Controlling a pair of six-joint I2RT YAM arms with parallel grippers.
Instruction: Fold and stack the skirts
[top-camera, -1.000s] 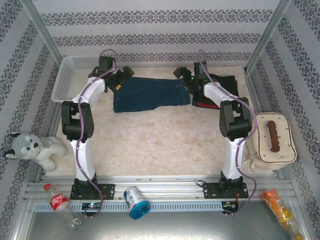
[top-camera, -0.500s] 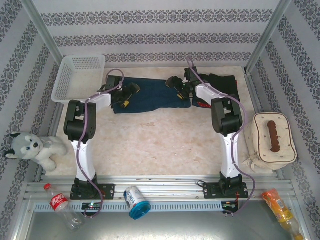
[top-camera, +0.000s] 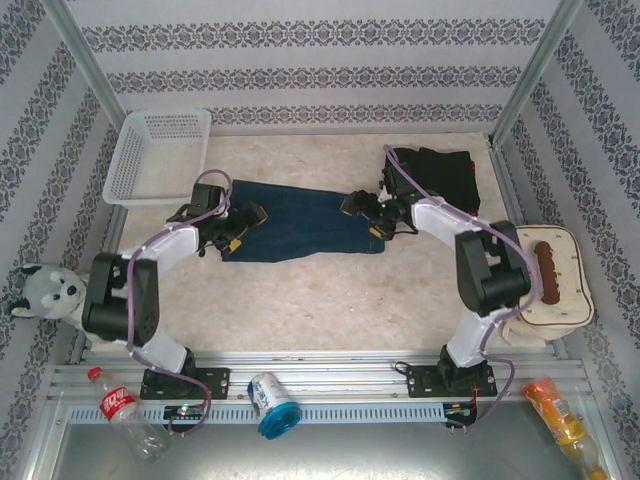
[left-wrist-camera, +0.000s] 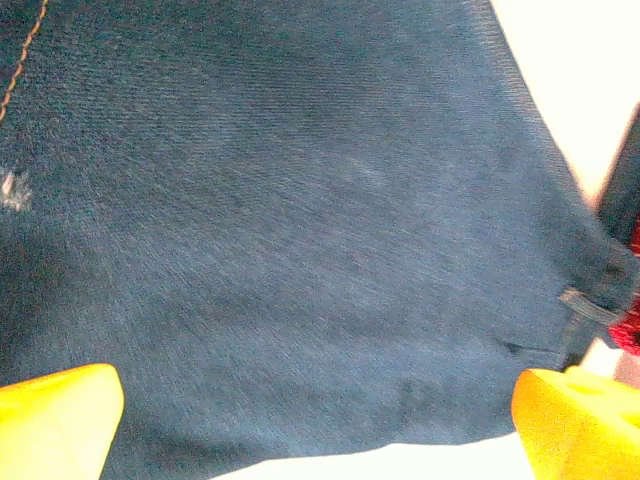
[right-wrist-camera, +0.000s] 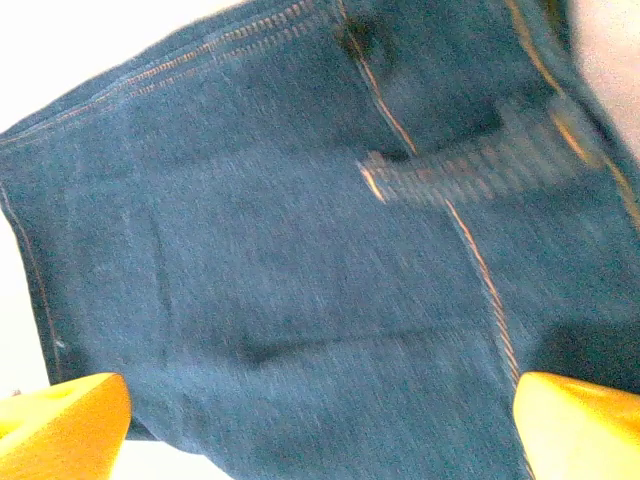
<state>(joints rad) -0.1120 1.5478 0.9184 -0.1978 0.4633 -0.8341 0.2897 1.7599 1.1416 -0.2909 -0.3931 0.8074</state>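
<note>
The denim skirt (top-camera: 300, 220) lies folded once, flat and wide on the table (top-camera: 320, 295), toward the far edge and roughly midway between the left and right sides. Its long axis runs left to right. My left wrist camera looks down on plain blue cloth, with pale table showing past the hem. My right wrist camera takes in the end with orange seam stitching and a belt loop, which I judge to be the waistband side.

My left gripper (top-camera: 238, 222) sits over the skirt's left end and my right gripper (top-camera: 362, 207) over its right end, so I bracket the cloth from both sides. Both have their yellow fingertips (left-wrist-camera: 55, 415) spread wide apart, with denim between them and nothing pinched. Whether the tips (right-wrist-camera: 60, 420) rest on the fabric or hang just above it I cannot tell. I judge the skirt is laid out like this for folding: it is flat, out in the open, and has an arm at each end to lift matching corners together.

Behind my right gripper, in the far right corner, is a dark heap (top-camera: 440, 172) of black cloth. It lies near the denim's right end. I take it for the skirts already folded and stacked, kept out of the working area. The white basket (top-camera: 160, 150) stands in the far left corner, well apart from the denim. One fold is already made, and a lopsided grab would skew it.
</note>
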